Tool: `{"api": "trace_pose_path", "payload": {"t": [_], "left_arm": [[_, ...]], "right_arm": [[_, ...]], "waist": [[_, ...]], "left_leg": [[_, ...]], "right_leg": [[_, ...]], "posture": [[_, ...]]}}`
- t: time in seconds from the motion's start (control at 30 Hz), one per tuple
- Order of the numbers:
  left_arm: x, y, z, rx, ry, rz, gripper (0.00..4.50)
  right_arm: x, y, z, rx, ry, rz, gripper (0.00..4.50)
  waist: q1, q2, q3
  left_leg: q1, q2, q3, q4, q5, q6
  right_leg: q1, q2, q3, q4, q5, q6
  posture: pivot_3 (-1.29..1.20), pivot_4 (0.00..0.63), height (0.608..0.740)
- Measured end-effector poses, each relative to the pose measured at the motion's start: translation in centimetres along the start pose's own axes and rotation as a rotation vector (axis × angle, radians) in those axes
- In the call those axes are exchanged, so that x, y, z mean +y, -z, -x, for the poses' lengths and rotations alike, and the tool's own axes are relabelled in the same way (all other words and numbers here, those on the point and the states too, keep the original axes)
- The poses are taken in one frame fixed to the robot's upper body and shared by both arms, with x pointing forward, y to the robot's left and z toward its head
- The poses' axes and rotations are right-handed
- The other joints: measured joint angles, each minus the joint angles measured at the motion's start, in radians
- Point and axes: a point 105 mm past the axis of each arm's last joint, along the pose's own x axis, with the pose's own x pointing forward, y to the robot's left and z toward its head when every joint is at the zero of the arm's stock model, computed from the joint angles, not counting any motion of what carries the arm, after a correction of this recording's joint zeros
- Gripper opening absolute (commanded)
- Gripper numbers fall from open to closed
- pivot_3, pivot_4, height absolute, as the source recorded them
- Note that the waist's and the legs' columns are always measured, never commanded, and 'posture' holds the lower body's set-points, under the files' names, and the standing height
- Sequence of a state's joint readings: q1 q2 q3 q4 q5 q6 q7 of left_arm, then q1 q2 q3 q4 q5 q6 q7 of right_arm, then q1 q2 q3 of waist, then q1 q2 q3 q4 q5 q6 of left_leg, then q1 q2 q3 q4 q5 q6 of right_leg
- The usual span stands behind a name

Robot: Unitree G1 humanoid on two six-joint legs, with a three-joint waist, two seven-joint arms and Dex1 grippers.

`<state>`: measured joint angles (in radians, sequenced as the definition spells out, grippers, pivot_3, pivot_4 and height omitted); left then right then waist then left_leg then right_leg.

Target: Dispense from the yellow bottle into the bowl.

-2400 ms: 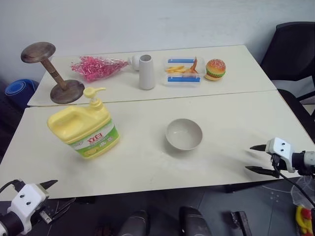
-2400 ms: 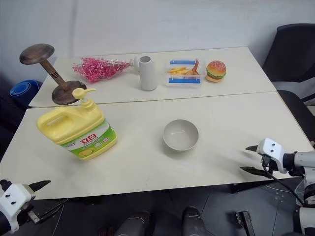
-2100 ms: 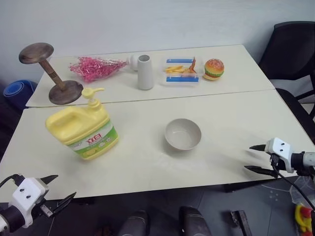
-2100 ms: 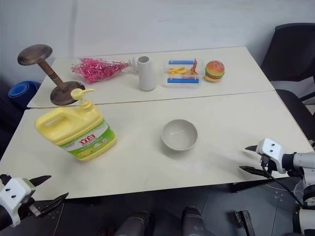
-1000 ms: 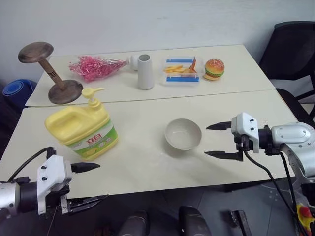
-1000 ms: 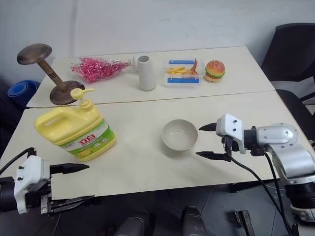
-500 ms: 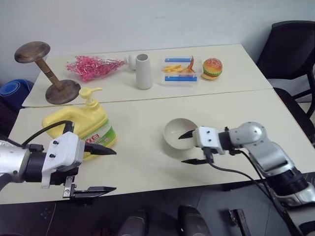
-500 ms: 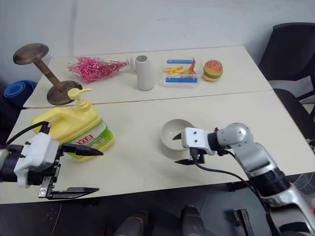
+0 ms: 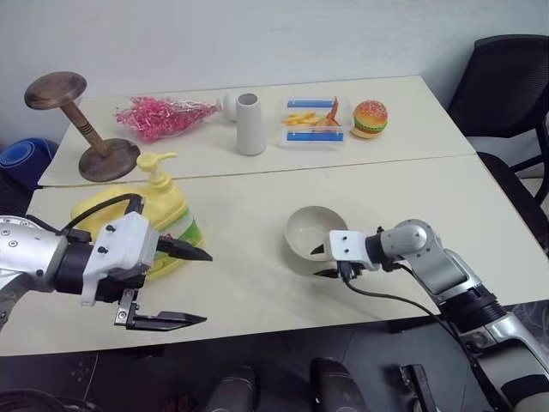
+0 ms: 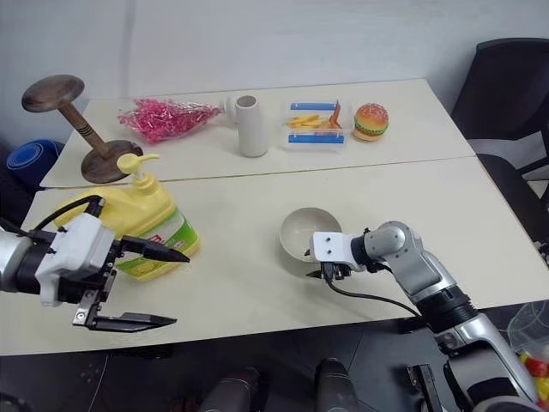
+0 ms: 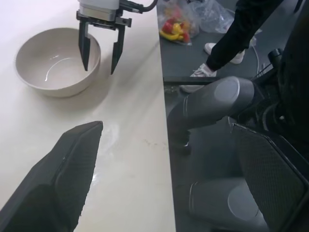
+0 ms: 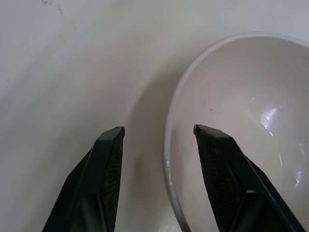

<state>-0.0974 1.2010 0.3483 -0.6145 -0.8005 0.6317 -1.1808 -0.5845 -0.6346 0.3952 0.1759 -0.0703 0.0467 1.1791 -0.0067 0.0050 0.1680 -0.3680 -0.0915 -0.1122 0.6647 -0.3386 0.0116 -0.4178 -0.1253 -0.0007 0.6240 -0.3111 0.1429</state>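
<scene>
- Head views: the yellow bottle (image 9: 163, 225) stands on the table (image 9: 412, 202), well to the left of the bowl (image 9: 310, 232). The left gripper (image 9: 184, 287) hangs just in front of the bottle, its fingers spread wide and empty, probably getting ready to work the pump.
- The right gripper (image 10: 316, 263) sits at the bowl's front rim.
- Left wrist view: the right gripper (image 11: 100, 52) straddles the bowl's (image 11: 48, 72) wall, one finger inside and one outside.
- Right wrist view: the fingers (image 12: 106, 174) are about half open around the bowl's rim (image 12: 170, 159), not squeezing it yet. I think this grip is meant to pick the bowl up.
</scene>
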Motion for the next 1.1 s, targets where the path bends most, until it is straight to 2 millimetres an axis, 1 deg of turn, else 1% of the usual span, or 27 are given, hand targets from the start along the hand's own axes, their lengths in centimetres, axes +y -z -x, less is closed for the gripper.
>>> {"api": "trace_pose_path", "payload": {"t": [0.1, 0.17, 0.27, 0.3, 0.47, 0.53, 0.57, 0.63, 0.7, 0.77, 0.8, 0.87, 0.9, 0.93, 1.03, 1.07, 1.1], "left_arm": [[0.0, 0.0, -0.1, 0.002, 0.003, -0.003, 4.50], [0.1, 0.0, -0.1, 0.004, 0.003, -0.002, 4.50], [0.1, 0.0, -0.1, 0.005, 0.002, -0.002, 4.50], [0.1, 0.0, -0.1, 0.005, 0.001, -0.003, 4.50], [0.3, -0.2, -0.1, -0.004, -0.013, 0.001, 4.50], [0.8, -1.1, 0.3, -0.041, -0.044, 0.006, 4.50], [1.2, -1.7, 0.8, -0.068, -0.070, 0.014, 4.50], [2.1, -3.2, 2.4, -0.120, -0.141, 0.024, 4.50], [2.8, -4.5, 4.1, -0.157, -0.206, 0.035, 4.50], [3.4, -5.6, 5.8, -0.194, -0.267, 0.047, 4.50], [3.8, -6.0, 6.7, -0.207, -0.300, 0.050, 4.50], [4.8, -7.1, 9.3, -0.246, -0.408, 0.046, 4.12], [5.3, -7.2, 10.2, -0.250, -0.449, 0.049, 3.94], [5.8, -7.1, 11.0, -0.246, -0.492, 0.052, 3.65], [7.1, -5.8, 13.3, -0.229, -0.587, 0.079, 2.73], [7.5, -5.3, 13.8, -0.221, -0.610, 0.091, 2.36], [7.8, -4.7, 14.2, -0.211, -0.621, 0.102, 2.11]], "right_arm": [[-0.2, -0.3, -0.7, -0.010, -0.003, 0.015, 1.81], [-0.3, -0.3, -0.7, -0.012, -0.003, 0.027, 1.20], [-0.5, -0.3, -0.9, -0.018, -0.002, 0.042, 0.14], [-0.5, -0.5, -0.9, -0.026, -0.002, 0.053, 0.03], [-0.1, -0.8, -0.8, -0.045, -0.031, 0.058, 0.03], [0.0, -1.4, -0.6, -0.063, -0.045, 0.050, 0.03], [-0.1, -1.9, -0.4, -0.079, -0.054, 0.043, 0.03], [-0.8, -3.5, 0.2, -0.109, -0.075, 0.052, 0.03], [-2.3, -5.9, 1.4, -0.139, -0.070, 0.099, 0.03], [-3.7, -7.9, 2.6, -0.157, -0.056, 0.155, 0.03], [-4.1, -8.6, 2.9, -0.162, -0.058, 0.180, 0.03], [-5.1, -10.5, 3.1, -0.178, -0.065, 0.235, 0.00], [-5.5, -11.0, 3.0, -0.185, -0.070, 0.244, 0.00], [-6.0, -11.7, 2.6, -0.190, -0.077, 0.248, 0.00], [-7.4, -14.4, 0.8, -0.206, -0.108, 0.281, 0.00], [-7.9, -15.5, 0.3, -0.205, -0.111, 0.306, 0.00], [-8.3, -16.4, 0.0, -0.208, -0.113, 0.328, 0.00]], "waist": [[-0.001, 0.000, 0.000], [0.000, 0.000, 0.000], [0.001, 0.000, 0.000], [0.000, 0.000, 0.000], [0.000, 0.000, 0.000], [0.002, -0.001, 0.000], [0.001, -0.001, 0.001], [-0.002, -0.001, 0.001], [-0.010, -0.001, 0.002], [-0.014, -0.002, 0.002], [-0.019, -0.003, 0.002], [-0.024, -0.004, 0.003], [-0.026, -0.004, 0.003], [-0.030, -0.004, 0.003], [-0.049, -0.004, 0.003], [-0.053, -0.004, 0.003], [-0.056, -0.004, 0.003]], "left_leg": [[0.000, 0.000, 0.000, 0.000, 0.000, 0.000], [0.000, 0.000, 0.000, 0.000, 0.000, 0.000], [0.000, 0.000, 0.000, 0.000, 0.000, 0.000], [0.000, 0.000, 0.000, 0.000, 0.000, 0.000], [0.000, 0.000, 0.001, 0.000, 0.000, 0.000], [-0.001, 0.000, 0.000, 0.001, 0.000, 0.000], [-0.001, 0.000, 0.001, 0.001, 0.000, 0.000], [-0.002, 0.000, 0.001, 0.001, 0.000, 0.000], [-0.002, 0.000, 0.001, 0.001, 0.000, -0.001], [-0.002, 0.000, 0.001, 0.000, 0.000, -0.001], [-0.002, 0.000, 0.001, 0.000, 0.000, -0.001], [-0.002, 0.000, 0.001, -0.001, 0.001, -0.001], [-0.002, 0.000, 0.001, -0.001, 0.000, -0.002], [-0.002, 0.000, 0.001, -0.001, 0.000, -0.002], [-0.002, 0.000, 0.001, -0.001, 0.000, -0.002], [-0.002, 0.000, 0.001, -0.002, 0.000, -0.003], [-0.002, 0.000, 0.000, -0.002, 0.000, -0.003]], "right_leg": [[-0.001, 0.000, 0.000, 0.001, 0.000, 0.000], [-0.001, 0.000, 0.000, 0.001, 0.000, 0.000], [-0.001, 0.000, 0.000, 0.001, 0.000, 0.000], [-0.001, 0.000, 0.000, 0.001, 0.000, 0.000], [-0.001, 0.000, 0.000, 0.002, 0.000, 0.000], [-0.002, 0.000, 0.000, 0.002, 0.000, 0.000], [-0.002, 0.000, 0.001, 0.003, 0.000, 0.000], [-0.003, 0.000, 0.001, 0.003, 0.000, 0.000], [-0.004, 0.000, 0.001, 0.004, 0.000, 0.000], [-0.004, 0.000, 0.001, 0.004, 0.000, 0.000], [-0.005, 0.000, 0.001, 0.004, 0.000, 0.000], [-0.006, 0.001, 0.001, 0.005, 0.000, 0.000], [-0.006, 0.001, 0.001, 0.006, 0.000, 0.000], [-0.007, 0.001, 0.001, 0.006, 0.000, 0.000], [-0.010, 0.001, 0.001, 0.012, 0.000, 0.000], [-0.011, 0.001, 0.001, 0.012, 0.000, 0.000], [-0.012, 0.001, 0.001, 0.013, 0.000, 0.000]], "posture": [[0.00, 0.150, 0.740], [0.00, 0.150, 0.740], [0.00, 0.150, 0.740], [0.00, 0.150, 0.740], [0.00, 0.150, 0.740], [0.00, 0.150, 0.740], [0.00, 0.150, 0.740], [0.00, 0.150, 0.740], [0.00, 0.150, 0.740], [0.00, 0.150, 0.740], [0.00, 0.150, 0.740], [0.00, 0.150, 0.740], [0.00, 0.150, 0.740], [0.00, 0.150, 0.740], [0.00, 0.150, 0.740], [0.00, 0.150, 0.740], [0.00, 0.150, 0.740]]}}
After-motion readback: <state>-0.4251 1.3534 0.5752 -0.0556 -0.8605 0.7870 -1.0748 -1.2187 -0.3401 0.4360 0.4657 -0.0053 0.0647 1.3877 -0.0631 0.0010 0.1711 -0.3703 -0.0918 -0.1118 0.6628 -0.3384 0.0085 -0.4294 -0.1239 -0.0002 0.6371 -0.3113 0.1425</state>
